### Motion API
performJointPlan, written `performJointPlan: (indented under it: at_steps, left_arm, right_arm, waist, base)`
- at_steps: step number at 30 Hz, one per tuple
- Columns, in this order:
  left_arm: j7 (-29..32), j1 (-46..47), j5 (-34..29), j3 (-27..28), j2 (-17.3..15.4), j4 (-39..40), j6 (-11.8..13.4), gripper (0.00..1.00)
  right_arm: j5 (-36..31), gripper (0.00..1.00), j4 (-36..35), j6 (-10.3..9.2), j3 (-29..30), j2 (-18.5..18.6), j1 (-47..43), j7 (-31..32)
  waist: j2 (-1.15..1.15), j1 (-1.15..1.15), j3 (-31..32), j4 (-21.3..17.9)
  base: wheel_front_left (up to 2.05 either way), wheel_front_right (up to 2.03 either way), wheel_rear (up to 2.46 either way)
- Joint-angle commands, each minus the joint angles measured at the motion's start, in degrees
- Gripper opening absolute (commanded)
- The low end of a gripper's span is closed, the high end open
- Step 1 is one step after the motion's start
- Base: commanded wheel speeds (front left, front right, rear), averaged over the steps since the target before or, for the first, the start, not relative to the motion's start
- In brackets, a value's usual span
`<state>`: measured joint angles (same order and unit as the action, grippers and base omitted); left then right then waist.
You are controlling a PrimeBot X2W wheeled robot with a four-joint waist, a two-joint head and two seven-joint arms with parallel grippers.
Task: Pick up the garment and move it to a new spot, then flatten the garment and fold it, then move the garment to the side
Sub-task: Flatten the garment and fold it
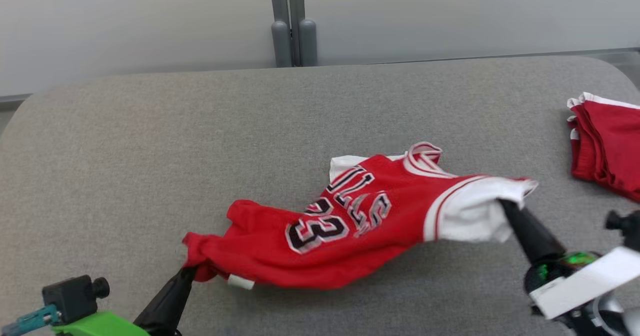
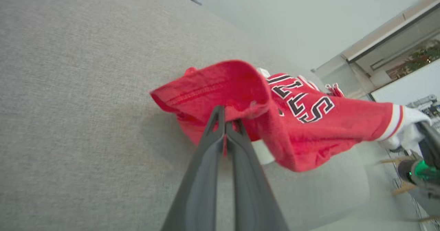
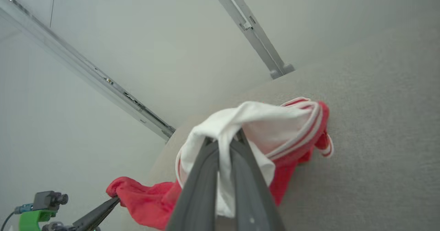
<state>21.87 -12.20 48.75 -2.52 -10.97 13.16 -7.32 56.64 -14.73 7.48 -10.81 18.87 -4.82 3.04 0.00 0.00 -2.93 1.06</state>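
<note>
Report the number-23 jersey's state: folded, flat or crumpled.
Neither folded nor flat: the jersey is stretched, rumpled, between the left gripper shut on its red hem and the right gripper shut on its white end.

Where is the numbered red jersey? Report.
Head view: the red jersey is stretched mid-frame over the grey surface, between the left pincer at its hem and the right pincer at its white sleeve.

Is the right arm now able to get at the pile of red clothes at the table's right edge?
Probably not yet. The red clothes lie near the right gripper with bare table between, but that gripper is shut on the white sleeve of the jersey, so it would have to let go first.
</note>
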Motion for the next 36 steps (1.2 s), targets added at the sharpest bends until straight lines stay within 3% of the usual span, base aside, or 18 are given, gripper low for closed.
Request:
performJointPlan:
  at_steps: [1,7,11,15,20,25,29,33,36]
  left_arm:
    - [1.8,-2.0,3.3,0.2,-0.9,4.9,-0.2,0.0]
    - [9.4,-5.8,18.1,-2.3,-4.3,24.9,-0.2,0.0]
    - [12.5,-6.0,25.0,-2.9,-7.1,33.3,-0.2,0.0]
    - [13.8,-3.5,29.9,-2.3,-8.4,38.5,-0.2,0.0]
    - [14.7,4.4,31.0,-0.4,-9.9,40.0,-0.2,0.0]
    - [14.7,21.7,28.6,1.3,-10.2,30.5,2.0,0.0]
    - [9.5,43.5,17.9,2.3,-8.5,14.3,5.2,0.0]
    - [-0.5,66.7,0.7,-2.8,-6.9,-6.4,4.0,0.0]
    - [-10.1,79.0,-6.4,-4.0,-5.1,-20.7,2.9,0.0]
  right_arm:
    - [2.7,0.0,-3.2,0.01,2.9,0.9,-1.1,0.7]
    - [13.1,0.0,-13.1,0.01,16.4,3.0,-0.8,4.9]
    - [17.8,0.0,-15.2,0.01,24.9,3.9,2.7,8.2]
    - [19.0,0.0,-13.8,0.02,31.8,5.0,7.7,12.2]
    - [16.9,0.0,-10.2,0.01,34.8,5.1,16.4,19.1]
    - [7.5,0.0,-1.8,0.01,32.4,1.4,32.7,26.3]
    - [-4.4,0.0,8.9,0.02,29.9,-4.3,53.4,29.7]
    - [-20.0,0.0,22.9,-0.01,31.4,-8.8,73.7,24.6]
    - [-27.6,0.0,30.2,0.0,29.5,-10.6,83.2,17.8]
  waist:
    - [0.0,0.0,0.3,-0.7]
    - [0.0,0.0,0.0,-1.9]
    - [0.0,0.0,-0.9,-2.9]
    - [0.0,0.0,-2.9,-3.6]
    - [0.0,0.0,-9.0,-3.2]
    - [0.0,0.0,-17.2,-1.8]
    - [0.0,0.0,-23.9,-1.2]
    - [0.0,0.0,-29.3,-0.6]
    - [0.0,0.0,-30.8,-1.0]
  base:
    - [0.0,0.0,0.0]
    - [0.0,0.0,0.0]
    - [0.0,0.0,0.0]
    - [0.0,0.0,0.0]
    - [0.0,0.0,0.0]
    - [0.0,0.0,0.0]
    - [0.0,0.0,0.0]
    - [0.0,0.0,0.0]
    - [0.0,0.0,0.0]
